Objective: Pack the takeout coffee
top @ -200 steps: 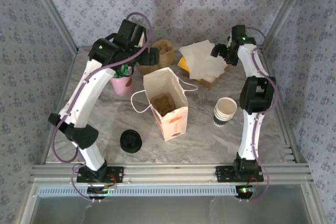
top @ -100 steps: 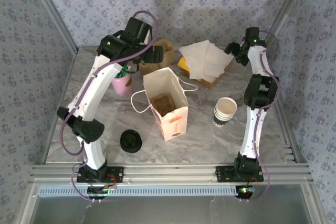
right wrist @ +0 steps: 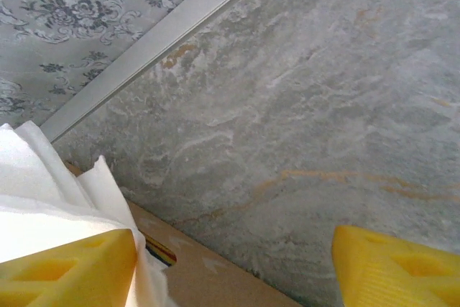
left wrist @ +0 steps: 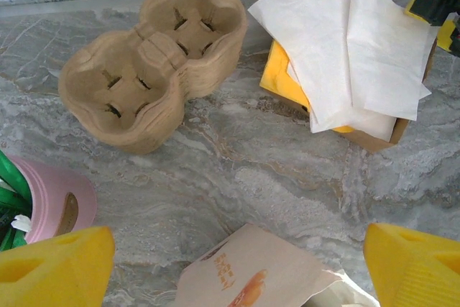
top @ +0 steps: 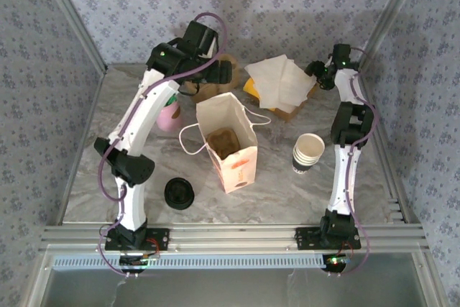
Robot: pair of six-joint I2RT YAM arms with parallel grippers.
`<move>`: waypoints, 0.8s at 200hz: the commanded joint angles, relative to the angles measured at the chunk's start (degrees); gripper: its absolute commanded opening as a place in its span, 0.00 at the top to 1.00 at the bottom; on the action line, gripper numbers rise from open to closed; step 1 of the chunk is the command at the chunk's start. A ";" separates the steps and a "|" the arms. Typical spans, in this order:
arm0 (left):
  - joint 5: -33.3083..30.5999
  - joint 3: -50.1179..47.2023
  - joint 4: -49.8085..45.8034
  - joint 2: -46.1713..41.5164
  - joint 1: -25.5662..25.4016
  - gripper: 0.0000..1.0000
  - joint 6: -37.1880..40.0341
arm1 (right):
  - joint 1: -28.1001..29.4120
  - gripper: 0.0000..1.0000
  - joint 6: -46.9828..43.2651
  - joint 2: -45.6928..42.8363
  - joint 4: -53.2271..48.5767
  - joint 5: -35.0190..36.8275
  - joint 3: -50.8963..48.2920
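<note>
L gripper [left wrist: 236, 260]: jaws wide, empty, above marble between carrier [left wrist: 151, 55], napkins [left wrist: 352, 41], bag [left wrist: 251, 282] | R gripper [right wrist: 231, 267]: jaws apart, empty, one finger just beside napkins at the table's far edge | coffee: cannot tell where

No text, brand or number is readable anywhere. The paper bag [top: 241, 167] has orange print on its side wall. In the left wrist view the same bag [left wrist: 248, 289] shows orange lettering and an orange graphic, but they are blurred, tilted and partly cut off by the frame edge, so no letters can be made out. The pink cup [left wrist: 61, 195] carries a brown oval patch with no legible characters. The stack of paper cups [top: 307, 152] has a dark lower band with markings too small to tell.
</note>
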 commanded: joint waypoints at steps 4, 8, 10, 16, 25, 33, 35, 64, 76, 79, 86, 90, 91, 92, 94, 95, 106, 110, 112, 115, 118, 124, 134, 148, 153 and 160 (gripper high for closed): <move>1.02 2.56 -1.72 0.73 -0.54 0.11 -0.03 | -0.22 0.31 0.09 -0.41 3.64 -2.25 0.79; 1.07 2.52 -1.72 0.80 -0.59 0.11 -0.02 | -0.21 0.32 0.05 -0.72 3.98 -2.21 0.39; 1.10 2.58 -1.77 0.84 -0.57 0.11 -0.02 | -0.17 0.33 -0.02 -0.85 4.12 -2.23 0.15; 1.12 2.64 -1.81 0.93 -0.60 0.11 -0.11 | -0.21 0.34 -0.13 -1.28 4.52 -2.01 -0.53; 1.27 2.73 -1.81 1.02 -0.69 0.11 -0.13 | -0.08 0.35 -0.50 -2.11 4.93 -1.67 -1.66; 1.26 2.70 -1.81 1.00 -0.80 0.11 -0.11 | -0.05 0.37 -1.02 -2.82 5.38 -1.30 -2.71; 1.28 2.72 -1.86 1.09 -0.78 0.11 -0.11 | -0.10 0.37 -1.08 -2.93 5.53 -1.28 -2.91; 1.31 2.79 -2.08 1.20 -1.03 0.11 -0.11 | -0.01 0.45 -2.13 -5.28 6.30 -0.89 -5.78; 1.43 2.72 -2.12 1.18 -1.08 0.11 -0.11 | 0.06 0.47 -2.61 -6.10 6.44 -0.78 -6.69; 1.38 2.72 -2.16 1.25 -1.08 0.11 -0.16 | 0.20 0.48 -2.73 -6.27 6.48 -0.75 -6.88; 1.44 2.70 -2.16 1.29 -1.20 0.11 -0.14 | 0.22 0.48 -2.99 -6.71 6.36 -0.49 -7.38; 1.53 2.75 -2.09 1.29 -1.21 0.11 -0.11 | 0.18 0.49 -3.11 -7.03 6.38 -0.44 -7.49; 1.50 2.75 -2.08 1.29 -1.21 0.11 -0.16 | 0.16 0.49 -3.16 -7.12 6.39 -0.41 -7.56; 1.52 2.75 -2.08 1.29 -1.21 0.11 -0.13 | 0.15 0.50 -3.18 -7.17 6.44 -0.40 -7.64; 1.61 2.75 -2.08 1.29 -1.25 0.11 -0.12 | 0.19 0.50 -3.27 -7.31 6.48 -0.33 -7.74; 1.62 2.71 -2.08 1.29 -1.23 0.11 -0.11 | 0.21 0.50 -3.33 -7.35 6.44 -0.32 -7.86; 1.66 2.73 -2.00 1.29 -1.36 0.11 -0.18 | 0.16 0.50 -3.38 -8.42 6.73 -0.05 -8.71; 1.71 2.70 -1.99 1.29 -1.33 0.10 -0.12 | 0.20 0.50 -3.43 -8.79 6.82 0.09 -9.00; 1.74 2.72 -1.99 1.29 -1.39 0.11 -0.11 | 0.20 0.50 -3.46 -9.02 6.86 0.12 -9.14; 1.81 2.75 -1.99 1.29 -1.41 0.11 -0.16 | 0.21 0.50 -3.47 -9.25 6.92 0.13 -9.35; 1.80 2.74 -1.99 1.29 -1.40 0.11 -0.12 | 0.20 0.50 -3.55 -9.53 7.00 0.17 -9.56; 1.87 2.73 -2.03 1.29 -1.54 0.11 -0.14 | 0.15 0.50 -3.64 -10.16 7.05 0.37 -9.99; 1.83 2.73 -2.05 1.20 -1.53 0.11 -0.14 | 0.23 0.51 -3.69 -11.21 7.43 0.52 -10.89; 1.98 2.73 -2.16 1.03 -1.65 0.11 -0.07 | 0.40 0.51 -3.86 -12.47 7.85 0.70 -12.04; 1.87 2.75 -2.25 1.01 -1.65 0.11 0.03 | 0.49 0.52 -3.90 -12.82 7.89 0.78 -12.37; 1.86 2.75 -2.33 0.92 -1.73 0.11 0.06 | 0.60 0.53 -3.96 -13.07 7.70 0.76 -12.58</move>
